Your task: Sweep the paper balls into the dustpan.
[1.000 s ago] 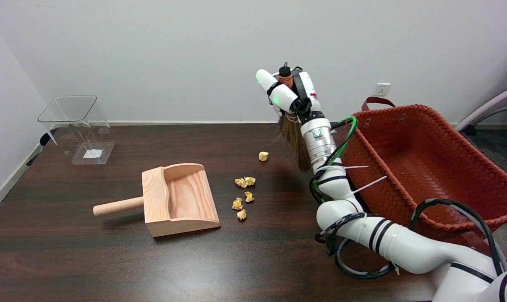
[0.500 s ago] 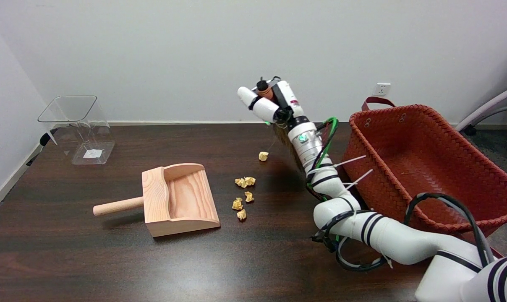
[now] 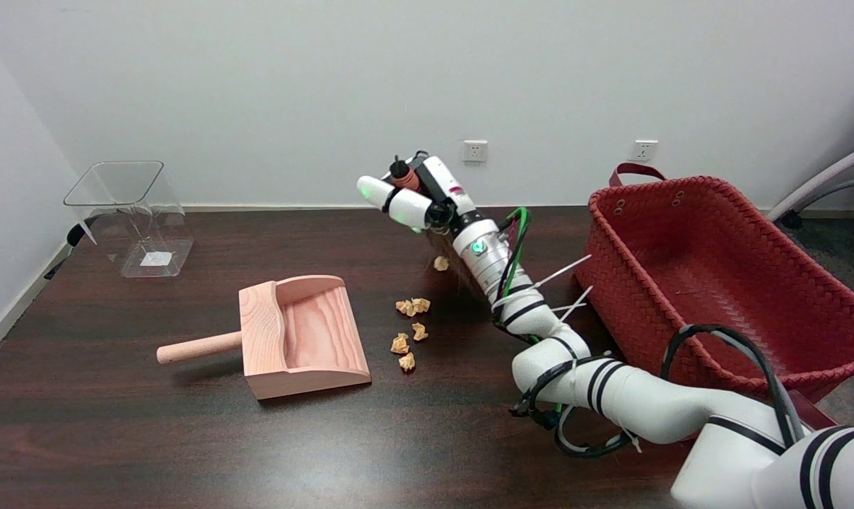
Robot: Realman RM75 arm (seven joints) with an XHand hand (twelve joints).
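The right hand (image 3: pixel 416 198) grips a small broom (image 3: pixel 462 272) above the far middle of the table (image 3: pixel 116 438). Between the broom bristles and the wooden dustpan (image 3: pixel 296 339) lie only the paper balls (image 3: pixel 411 332); the dustpan's open mouth faces them, unobstructed. The dustpan handle (image 3: pixel 197 348) projects left, away from this lane. A red woven basket (image 3: pixel 710 276) stands close behind the right arm, bounding the right side. A clear plastic bin (image 3: pixel 133 215) stands at the far left corner, well apart. The near table strip is bare.
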